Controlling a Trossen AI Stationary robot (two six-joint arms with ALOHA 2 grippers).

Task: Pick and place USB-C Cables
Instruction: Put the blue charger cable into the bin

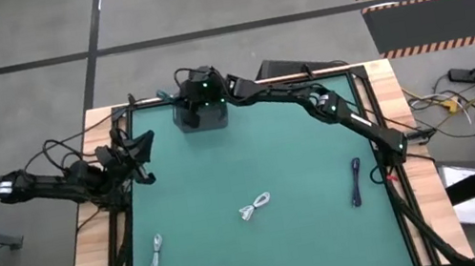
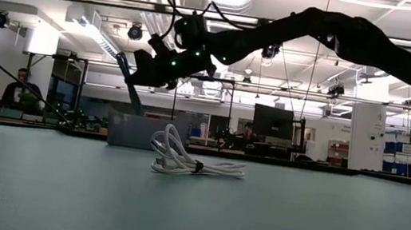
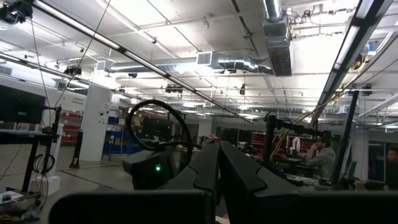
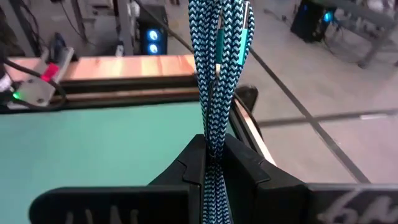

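Our right end effector (image 4: 214,165) pinches a blue braided cable (image 4: 217,68) above the grey box (image 1: 202,115); we should lower it straight before letting go, left end effector (image 3: 217,180) pressed together.

Four USB-C cable bundles show in all: one blue-and-white braided cable (image 4: 214,74) clamped between the right gripper (image 4: 213,155) jaws, and three lying on the green mat (image 1: 227,183) well clear of both grippers' jaws, namely one white cable (image 1: 256,206), one pale grey cable (image 1: 156,253) and one dark blue-purple cable (image 1: 356,181). There are two arms with two grippers, the left gripper (image 3: 217,163) having its jaws pressed together with nothing between them, and one grey box (image 1: 200,115) sitting directly under the right jaws
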